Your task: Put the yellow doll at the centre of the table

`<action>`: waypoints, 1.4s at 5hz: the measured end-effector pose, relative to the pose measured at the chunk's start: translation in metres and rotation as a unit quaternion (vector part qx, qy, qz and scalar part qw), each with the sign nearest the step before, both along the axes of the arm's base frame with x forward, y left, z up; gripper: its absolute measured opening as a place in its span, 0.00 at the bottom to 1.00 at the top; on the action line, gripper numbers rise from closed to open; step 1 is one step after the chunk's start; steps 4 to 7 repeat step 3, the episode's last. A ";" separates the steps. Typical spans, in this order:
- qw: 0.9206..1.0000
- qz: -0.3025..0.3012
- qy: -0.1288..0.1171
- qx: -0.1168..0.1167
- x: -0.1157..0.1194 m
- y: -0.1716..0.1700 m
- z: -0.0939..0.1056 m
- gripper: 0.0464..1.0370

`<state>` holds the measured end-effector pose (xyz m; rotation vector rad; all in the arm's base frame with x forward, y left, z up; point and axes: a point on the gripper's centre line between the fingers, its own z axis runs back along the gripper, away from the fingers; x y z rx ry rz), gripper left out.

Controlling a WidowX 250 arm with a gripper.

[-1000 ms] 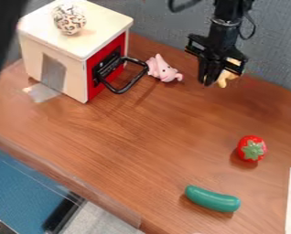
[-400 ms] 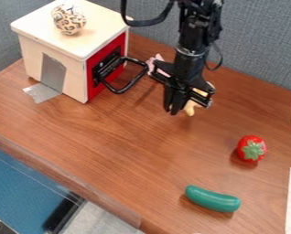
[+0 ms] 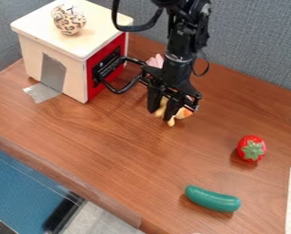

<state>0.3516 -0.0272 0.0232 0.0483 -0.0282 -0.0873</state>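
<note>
1. The black claw is spread, its two fingers held apart with part of the yellow doll seen between them; whether the doll is touched cannot be told.
2. The doll is placed low over the upper-middle part of the wooden table, partly hidden by the fingers; contact with the table cannot be made out.
3. A pink toy is mostly covered by the arm.
4. The arm is cut off at the top edge and pointed steeply downward.
</note>
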 end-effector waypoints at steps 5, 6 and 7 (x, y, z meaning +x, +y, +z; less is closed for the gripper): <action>0.997 0.003 -0.072 -0.014 0.003 0.006 0.050 0.97; 0.997 0.003 -0.072 -0.014 0.003 0.006 0.050 0.97; 0.997 0.003 -0.072 -0.014 0.003 0.006 0.050 0.97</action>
